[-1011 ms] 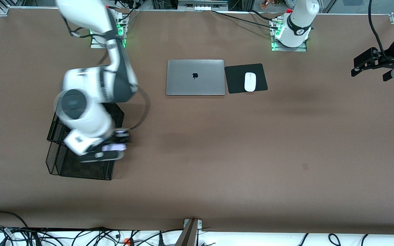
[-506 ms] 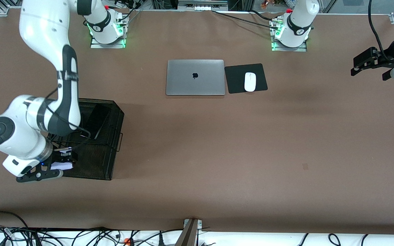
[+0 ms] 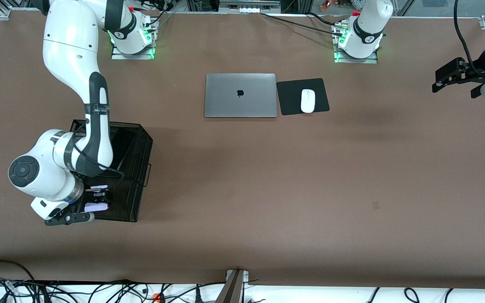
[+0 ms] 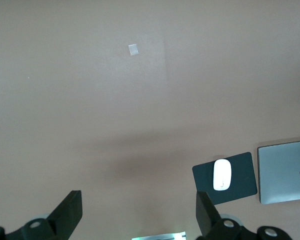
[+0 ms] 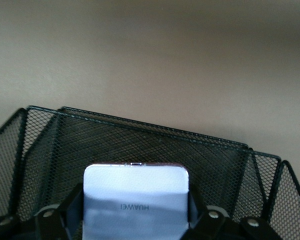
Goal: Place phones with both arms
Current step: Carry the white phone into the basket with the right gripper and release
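Note:
My right gripper (image 3: 96, 198) is shut on the pale lilac-white phone (image 3: 95, 207) and holds it over the near corner of the black mesh basket (image 3: 139, 189). In the right wrist view the phone (image 5: 135, 197) sits between the fingers (image 5: 57, 220) with the basket's mesh wall (image 5: 140, 137) just past it. A long black slab phone (image 3: 119, 147) lies in the basket's farther part. The small black phone is hidden. My left gripper (image 3: 441, 82) is open and empty, waiting in the air at the left arm's end of the table; it also shows in the left wrist view (image 4: 137, 220).
A closed grey laptop (image 3: 240, 95) lies mid-table near the bases, with a white mouse (image 3: 307, 101) on a black pad (image 3: 293, 99) beside it. Both also show in the left wrist view, the laptop (image 4: 285, 170) and the mouse (image 4: 222, 174).
My right arm swung its elbow outward. The gripper with the lilac-white phone went toward the right arm's end of the table, then came back a little over the basket. The left arm stayed put.

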`<state>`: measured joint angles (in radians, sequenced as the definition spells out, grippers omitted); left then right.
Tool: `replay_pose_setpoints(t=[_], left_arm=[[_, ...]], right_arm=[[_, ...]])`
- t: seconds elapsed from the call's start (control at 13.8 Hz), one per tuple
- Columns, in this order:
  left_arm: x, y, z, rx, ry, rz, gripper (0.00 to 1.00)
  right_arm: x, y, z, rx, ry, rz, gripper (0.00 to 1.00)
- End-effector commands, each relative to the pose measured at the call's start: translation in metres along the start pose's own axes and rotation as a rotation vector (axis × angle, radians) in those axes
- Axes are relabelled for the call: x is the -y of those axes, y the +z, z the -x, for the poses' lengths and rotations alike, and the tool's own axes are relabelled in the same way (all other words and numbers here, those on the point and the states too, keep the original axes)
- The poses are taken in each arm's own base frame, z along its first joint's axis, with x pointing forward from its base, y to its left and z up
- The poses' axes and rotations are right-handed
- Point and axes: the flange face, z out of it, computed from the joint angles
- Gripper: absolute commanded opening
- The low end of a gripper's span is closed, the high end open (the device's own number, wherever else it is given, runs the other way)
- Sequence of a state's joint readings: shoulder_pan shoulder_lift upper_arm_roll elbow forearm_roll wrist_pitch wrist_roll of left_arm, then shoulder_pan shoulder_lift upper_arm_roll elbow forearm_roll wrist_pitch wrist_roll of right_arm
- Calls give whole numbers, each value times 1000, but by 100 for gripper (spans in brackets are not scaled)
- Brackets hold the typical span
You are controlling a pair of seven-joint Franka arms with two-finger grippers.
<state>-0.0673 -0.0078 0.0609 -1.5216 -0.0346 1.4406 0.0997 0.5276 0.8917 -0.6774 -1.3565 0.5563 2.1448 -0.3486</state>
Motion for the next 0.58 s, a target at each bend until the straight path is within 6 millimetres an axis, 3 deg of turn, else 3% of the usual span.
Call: replay_pose_setpoints(t=[0.0, 0.29, 0.51], left_arm=[[3, -3, 4, 6, 4, -7, 100], [3, -3, 4, 6, 4, -7, 100], [3, -5, 4, 4, 4, -7, 100]], right_arm=[[-1, 0, 4, 0, 26, -34, 97], [6, -19, 2, 8, 14, -58, 99], [-8, -77, 5, 78, 19, -98, 99]])
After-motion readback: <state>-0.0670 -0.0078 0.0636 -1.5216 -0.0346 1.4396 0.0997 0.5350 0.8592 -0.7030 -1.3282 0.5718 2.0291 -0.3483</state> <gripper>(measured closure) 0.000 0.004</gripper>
